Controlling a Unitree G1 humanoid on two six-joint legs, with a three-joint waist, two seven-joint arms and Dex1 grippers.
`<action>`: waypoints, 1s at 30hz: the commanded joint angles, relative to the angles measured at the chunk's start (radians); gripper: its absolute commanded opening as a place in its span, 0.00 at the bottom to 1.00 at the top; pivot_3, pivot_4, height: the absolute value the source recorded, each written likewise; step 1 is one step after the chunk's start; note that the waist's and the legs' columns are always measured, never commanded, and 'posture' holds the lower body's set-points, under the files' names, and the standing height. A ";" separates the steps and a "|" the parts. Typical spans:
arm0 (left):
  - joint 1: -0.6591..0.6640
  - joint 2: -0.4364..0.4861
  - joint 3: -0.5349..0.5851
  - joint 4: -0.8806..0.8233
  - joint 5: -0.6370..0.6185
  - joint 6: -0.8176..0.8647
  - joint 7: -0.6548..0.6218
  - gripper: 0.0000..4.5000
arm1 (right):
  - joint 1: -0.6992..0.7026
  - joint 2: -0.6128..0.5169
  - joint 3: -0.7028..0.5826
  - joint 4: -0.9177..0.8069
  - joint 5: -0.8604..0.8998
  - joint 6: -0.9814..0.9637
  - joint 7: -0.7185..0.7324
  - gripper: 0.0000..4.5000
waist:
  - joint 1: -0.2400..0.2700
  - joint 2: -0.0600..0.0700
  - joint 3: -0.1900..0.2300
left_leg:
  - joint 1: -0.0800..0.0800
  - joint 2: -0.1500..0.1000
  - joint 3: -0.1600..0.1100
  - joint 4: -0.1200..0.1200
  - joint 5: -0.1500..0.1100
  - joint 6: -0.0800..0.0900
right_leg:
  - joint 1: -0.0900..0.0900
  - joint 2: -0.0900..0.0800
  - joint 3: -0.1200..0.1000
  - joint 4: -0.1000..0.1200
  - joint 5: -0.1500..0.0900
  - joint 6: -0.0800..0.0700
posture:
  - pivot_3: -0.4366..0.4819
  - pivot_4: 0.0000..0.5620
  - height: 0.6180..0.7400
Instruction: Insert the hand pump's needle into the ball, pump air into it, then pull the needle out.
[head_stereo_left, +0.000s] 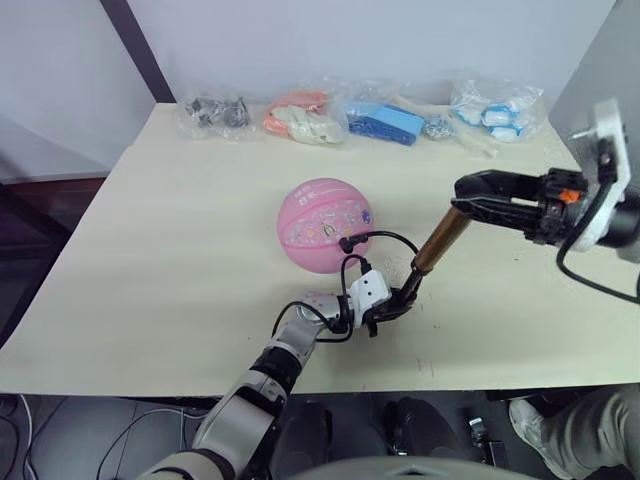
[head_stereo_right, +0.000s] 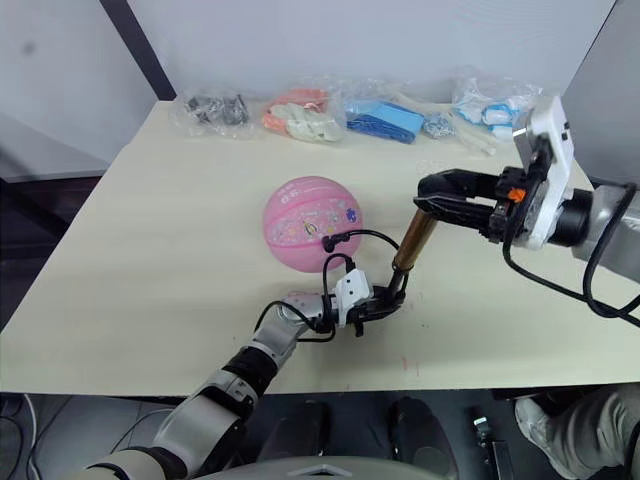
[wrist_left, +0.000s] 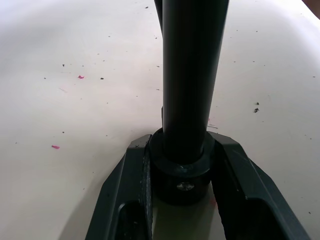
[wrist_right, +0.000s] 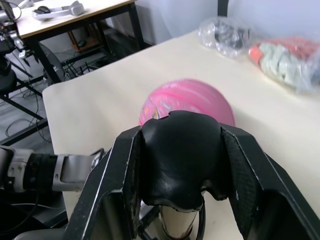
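The pink ball (head_stereo_left: 322, 222) rests at the middle of the table. The hand pump (head_stereo_left: 438, 243) stands tilted just right of it, gold-brown barrel leaning up to the right. My left gripper (head_stereo_left: 398, 303) is shut on the pump's black bottom cap (wrist_left: 181, 172), low on the table. My right gripper (head_stereo_left: 463, 205) is shut on the pump's black top handle (wrist_right: 180, 155). The thin black hose (head_stereo_left: 385, 238) loops from the pump's base to the ball's near side. The needle's black fitting (head_stereo_left: 346, 243) sits against the ball there; the pin itself is hidden.
Several clear plastic bags line the table's far edge: dark parts (head_stereo_left: 215, 112), pink-orange items (head_stereo_left: 300, 118), blue items (head_stereo_left: 385, 122), white-blue items (head_stereo_left: 495, 112). A person's leg (head_stereo_left: 580, 430) is below the table's near right corner. The near table edge (head_stereo_left: 450, 385) runs just behind my left forearm.
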 joint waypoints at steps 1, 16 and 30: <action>0.056 0.055 -0.002 0.157 0.053 0.071 0.015 0.25 | -0.040 -0.034 -0.070 -0.004 0.006 -0.015 -0.014 0.37 | 0.001 0.000 0.001 | 0.000 0.000 0.000 0.000 0.000 0.000 | 0.000 0.000 0.000 0.000 0.000 0.000 | 0.48 0.27 1.00; 0.061 0.052 -0.003 0.176 0.057 0.052 0.032 0.25 | 0.234 0.228 0.368 0.187 -0.521 -0.275 0.081 0.37 | -0.013 -0.011 -0.022 | 0.005 0.003 0.001 0.000 0.000 0.000 | 0.006 0.002 0.000 0.001 0.000 0.000 | 0.48 0.27 1.00; 0.080 0.058 0.000 0.135 0.052 0.068 0.034 0.25 | 0.275 0.284 0.403 0.259 -0.677 -0.398 0.202 0.37 | -0.018 -0.008 -0.028 | 0.019 0.008 -0.003 -0.004 -0.003 -0.006 | 0.018 -0.002 0.002 0.000 -0.003 -0.005 | 0.48 0.27 1.00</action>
